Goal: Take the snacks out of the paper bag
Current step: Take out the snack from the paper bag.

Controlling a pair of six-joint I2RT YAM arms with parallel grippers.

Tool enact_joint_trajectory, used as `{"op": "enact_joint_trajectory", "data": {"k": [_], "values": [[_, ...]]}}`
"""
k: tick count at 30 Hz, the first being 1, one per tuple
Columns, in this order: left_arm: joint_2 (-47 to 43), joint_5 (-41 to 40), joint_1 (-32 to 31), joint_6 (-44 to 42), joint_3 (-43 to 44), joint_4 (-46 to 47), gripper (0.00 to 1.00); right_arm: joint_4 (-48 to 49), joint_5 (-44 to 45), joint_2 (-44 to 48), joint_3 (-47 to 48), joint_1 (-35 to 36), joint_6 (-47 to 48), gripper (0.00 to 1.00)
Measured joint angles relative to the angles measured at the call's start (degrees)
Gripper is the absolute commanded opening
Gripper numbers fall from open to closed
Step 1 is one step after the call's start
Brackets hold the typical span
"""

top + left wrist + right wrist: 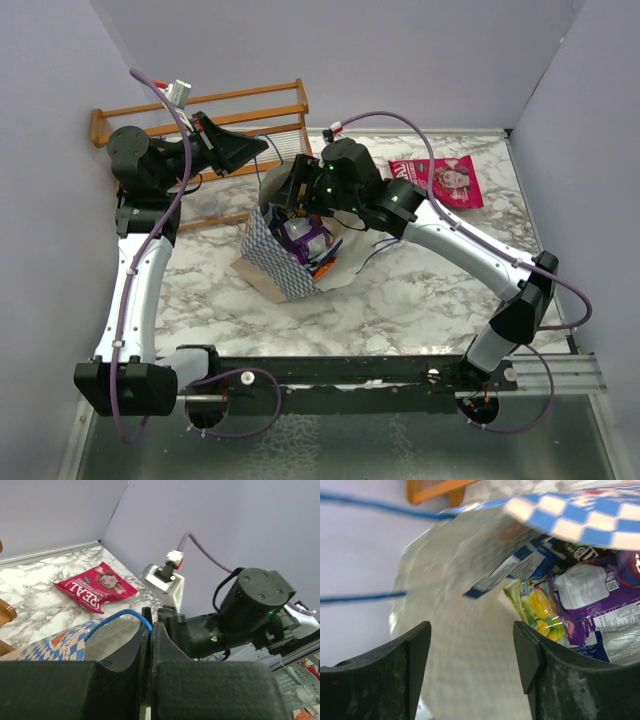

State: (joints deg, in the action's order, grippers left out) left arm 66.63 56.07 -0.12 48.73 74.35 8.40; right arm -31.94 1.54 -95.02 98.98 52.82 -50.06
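Note:
The paper bag point(272, 258) lies open on the marble table, its checkered side toward the camera. My left gripper point(262, 143) is shut on the bag's blue cord handle point(120, 616) and holds it up. My right gripper point(296, 192) is open and empty at the bag's mouth, over the cream inner wall point(470, 650). Inside are a yellow-green packet point(537, 607), a dark purple packet point(600, 597) and a blue-and-white packet point(520, 565). A magenta-pink packet point(440, 181) lies flat on the table at the far right; it also shows in the left wrist view point(97, 586).
A wooden rack point(200, 110) stands at the far left behind the bag. Grey walls close the table at the back and on both sides. A black rail point(350, 372) runs along the near edge.

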Motion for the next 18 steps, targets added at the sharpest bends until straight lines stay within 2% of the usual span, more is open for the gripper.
{"op": "enact_joint_trajectory", "data": {"k": [5, 13, 18], "values": [[-0.17, 0.02, 0.00, 0.68, 0.00, 0.07, 0.00, 0.50, 7.19, -1.03, -2.71, -0.17, -10.69, 0.62], [-0.83, 0.04, 0.00, 1.14, 0.00, 0.07, 0.00, 2.12, 11.39, -5.64, -1.38, -0.33, -16.76, 0.61], [-0.98, 0.07, -0.20, 1.73, 0.00, 0.11, 0.00, 2.12, 12.94, -9.64, 0.63, -0.33, -19.43, 0.38]]}}
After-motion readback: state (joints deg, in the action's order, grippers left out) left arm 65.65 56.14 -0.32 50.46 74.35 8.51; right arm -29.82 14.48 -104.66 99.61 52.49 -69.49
